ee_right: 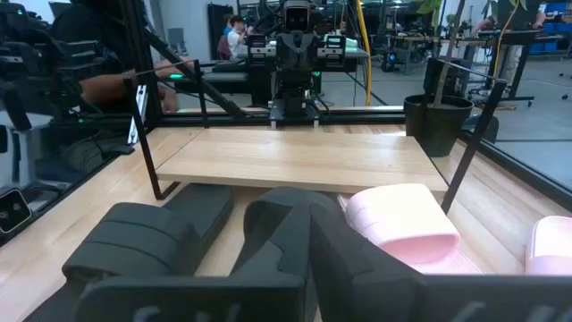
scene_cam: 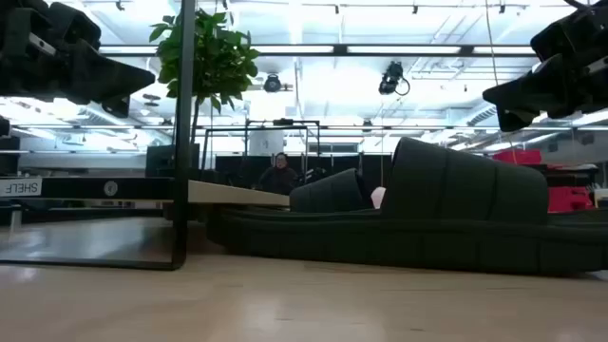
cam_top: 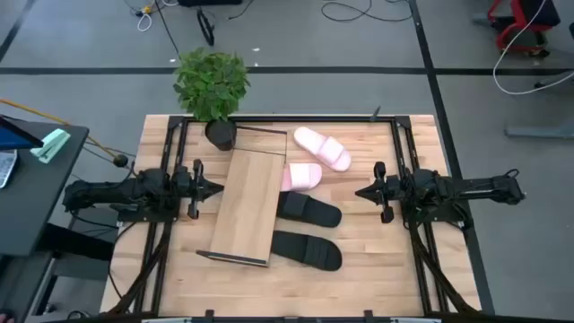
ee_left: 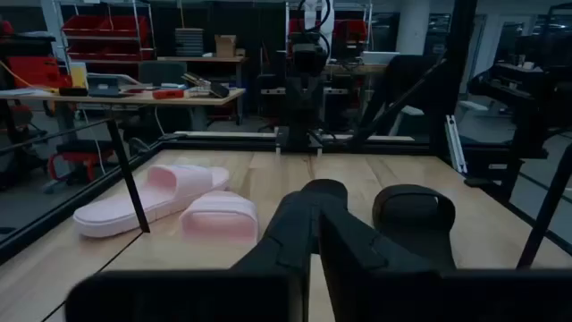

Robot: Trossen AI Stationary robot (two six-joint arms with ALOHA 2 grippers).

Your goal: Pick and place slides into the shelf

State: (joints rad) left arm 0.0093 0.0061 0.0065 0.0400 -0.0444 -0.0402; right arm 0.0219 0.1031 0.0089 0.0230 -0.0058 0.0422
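Observation:
The shelf (cam_top: 247, 206) is a light-wood board on thin dark end frames, standing slantwise in the table's middle. To its right, four slides rest on their soles. One pink slide (cam_top: 323, 148) lies clear near the far edge. The other pink slide (cam_top: 303, 176) and both black slides (cam_top: 310, 212) (cam_top: 308, 250) reach partly under the board. My left gripper (cam_top: 215, 189) hovers shut at the shelf's left side. My right gripper (cam_top: 359, 191) hovers shut to the right of the slides. In the right wrist view I see the shelf (ee_right: 295, 156), a black slide (ee_right: 143, 237) and a pink slide (ee_right: 402, 224).
A potted plant (cam_top: 212, 90) stands at the shelf's far end, its pot (ee_right: 438, 121) beside the frame. Dark rails (cam_top: 408, 179) run along the table's left and right sides. Bare wood lies near the front edge (cam_top: 377, 278). People sit in the room beyond the table.

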